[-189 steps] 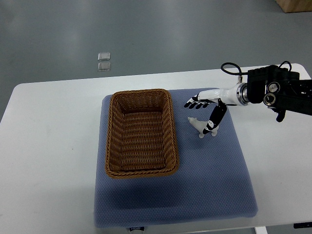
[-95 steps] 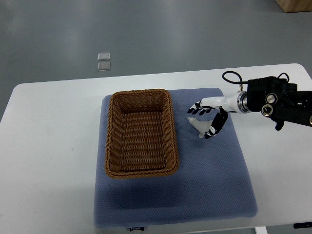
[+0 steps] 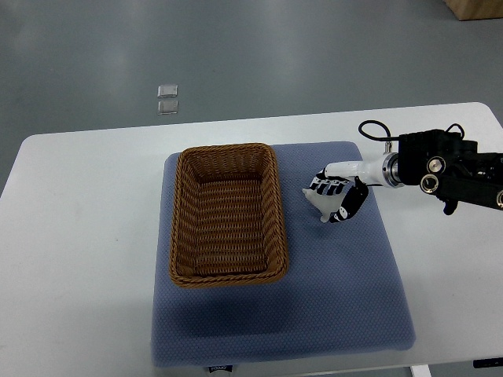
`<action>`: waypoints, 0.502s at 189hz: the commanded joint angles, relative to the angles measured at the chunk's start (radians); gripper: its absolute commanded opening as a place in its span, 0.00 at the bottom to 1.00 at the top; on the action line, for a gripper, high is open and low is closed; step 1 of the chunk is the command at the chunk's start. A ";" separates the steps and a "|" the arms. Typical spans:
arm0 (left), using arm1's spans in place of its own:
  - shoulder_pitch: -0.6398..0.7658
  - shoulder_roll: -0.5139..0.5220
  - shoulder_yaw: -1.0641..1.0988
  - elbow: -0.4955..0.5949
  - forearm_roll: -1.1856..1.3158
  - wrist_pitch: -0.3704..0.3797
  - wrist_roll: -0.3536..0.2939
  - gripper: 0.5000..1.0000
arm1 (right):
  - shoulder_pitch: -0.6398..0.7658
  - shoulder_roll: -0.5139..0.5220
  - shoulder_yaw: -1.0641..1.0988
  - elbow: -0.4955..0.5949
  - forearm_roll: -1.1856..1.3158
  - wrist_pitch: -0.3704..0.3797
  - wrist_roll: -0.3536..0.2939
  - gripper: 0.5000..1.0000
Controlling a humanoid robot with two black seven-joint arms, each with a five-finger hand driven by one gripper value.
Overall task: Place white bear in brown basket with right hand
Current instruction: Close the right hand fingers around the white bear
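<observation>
A small white bear (image 3: 321,203) lies on the blue mat (image 3: 330,275), just right of the brown wicker basket (image 3: 227,214). My right hand (image 3: 336,195) comes in from the right edge and sits over the bear, its black-tipped fingers curled around it. The bear still rests on the mat. The basket holds nothing. The left arm does not show.
The mat lies on a white table (image 3: 86,236). Two small clear squares (image 3: 167,100) lie on the grey floor beyond the table's far edge. The black forearm housing (image 3: 448,169) and its cable hang over the table's right side.
My right hand has lowered onto the bear and its fingers have gone from spread to curled around it. The bear and the basket have not moved.
</observation>
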 commanded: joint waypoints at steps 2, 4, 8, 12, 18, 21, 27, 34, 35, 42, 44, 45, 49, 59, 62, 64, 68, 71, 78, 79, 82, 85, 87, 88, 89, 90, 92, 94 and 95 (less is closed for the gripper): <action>0.000 0.000 0.000 0.000 0.000 0.000 0.000 1.00 | -0.001 -0.001 0.000 0.000 -0.010 0.002 0.000 0.16; 0.000 0.000 0.000 0.000 0.000 0.000 0.000 1.00 | -0.001 -0.001 0.000 0.000 -0.011 0.002 0.000 0.13; 0.000 0.000 0.000 0.000 0.000 0.000 0.000 1.00 | -0.001 -0.001 0.000 0.000 -0.016 0.002 0.000 0.05; 0.000 0.000 0.000 0.000 0.000 0.000 0.000 1.00 | -0.001 -0.002 0.000 0.000 -0.018 0.002 0.000 0.00; 0.000 0.000 0.000 0.000 0.000 0.000 0.000 1.00 | 0.000 -0.004 0.002 -0.001 -0.014 0.000 -0.001 0.00; 0.000 0.000 0.000 0.000 0.000 0.000 0.000 1.00 | 0.000 -0.004 0.002 0.000 -0.013 0.002 -0.001 0.00; 0.000 0.000 0.000 0.000 0.000 0.000 0.000 1.00 | 0.002 -0.005 0.002 -0.001 -0.011 0.002 -0.001 0.00; 0.000 0.000 0.000 0.000 0.000 0.000 0.000 1.00 | 0.005 -0.012 0.002 -0.001 -0.010 0.002 -0.001 0.00; 0.000 0.000 0.000 0.000 0.000 0.000 0.000 1.00 | 0.005 -0.012 0.002 -0.001 -0.010 0.002 -0.001 0.00; 0.000 0.000 0.000 0.000 0.000 0.000 0.000 1.00 | 0.009 -0.019 0.002 -0.001 -0.005 0.012 -0.001 0.00; 0.000 0.000 0.000 0.000 0.000 0.000 0.000 1.00 | 0.009 -0.019 0.002 -0.001 -0.005 0.012 -0.001 0.00; 0.000 0.000 0.000 0.000 0.000 0.000 0.000 1.00 | 0.011 -0.019 0.002 -0.001 -0.004 0.014 -0.001 0.00; 0.000 0.000 0.000 0.000 0.000 0.000 0.000 1.00 | 0.013 -0.022 0.002 0.000 -0.004 0.014 -0.001 0.00; 0.000 0.000 0.000 0.000 0.000 0.000 0.000 1.00 | 0.016 -0.027 0.003 -0.001 -0.004 0.014 -0.001 0.00; 0.000 0.000 0.000 0.000 0.000 0.000 0.000 1.00 | 0.017 -0.030 0.003 0.000 -0.004 0.014 -0.001 0.00; 0.000 0.000 0.000 0.000 0.000 0.000 0.000 1.00 | 0.017 -0.030 0.005 0.000 -0.004 0.014 -0.001 0.00; 0.000 0.000 0.000 0.000 0.000 0.000 0.000 1.00 | 0.019 -0.035 0.006 0.000 -0.002 0.014 -0.001 0.00; 0.000 0.000 0.000 0.000 0.000 0.000 0.000 1.00 | 0.025 -0.038 0.006 0.000 -0.002 0.015 -0.001 0.00; 0.000 0.000 0.000 0.000 0.000 0.000 0.000 1.00 | 0.039 -0.045 0.006 0.002 -0.001 0.017 -0.001 0.00; 0.000 0.000 0.000 0.000 0.000 0.000 0.000 1.00 | 0.043 -0.045 0.006 0.002 -0.001 0.018 -0.001 0.00; 0.000 0.000 0.000 0.000 0.000 0.000 0.000 1.00 | 0.049 -0.048 0.006 0.003 -0.001 0.018 -0.001 0.00; 0.000 0.000 0.000 0.000 0.000 0.000 0.000 1.00 | 0.056 -0.051 0.006 0.005 -0.001 0.018 -0.001 0.00; 0.000 0.000 0.000 0.000 0.000 0.000 0.000 1.00 | 0.069 -0.058 0.006 0.010 0.001 0.021 -0.001 0.00; 0.000 0.000 0.000 0.000 0.000 0.000 0.000 1.00 | 0.069 -0.058 0.006 0.010 0.001 0.021 -0.001 0.00; 0.000 0.000 0.000 0.000 0.000 0.000 0.000 1.00 | 0.074 -0.062 0.006 0.011 -0.001 0.023 -0.001 0.00; 0.000 0.000 0.000 0.000 0.000 0.000 0.000 1.00 | 0.074 -0.062 0.006 0.011 -0.001 0.023 -0.001 0.00; 0.000 0.000 0.000 0.000 0.000 0.000 0.000 1.00 | 0.080 -0.067 0.006 0.014 0.001 0.028 -0.001 0.00; 0.000 0.000 0.000 0.000 0.000 0.000 0.000 1.00 | 0.086 -0.071 0.006 0.017 0.001 0.031 -0.001 0.00; 0.000 0.000 0.000 0.000 0.000 0.000 0.000 1.00 | 0.086 -0.071 0.006 0.017 0.001 0.031 -0.001 0.00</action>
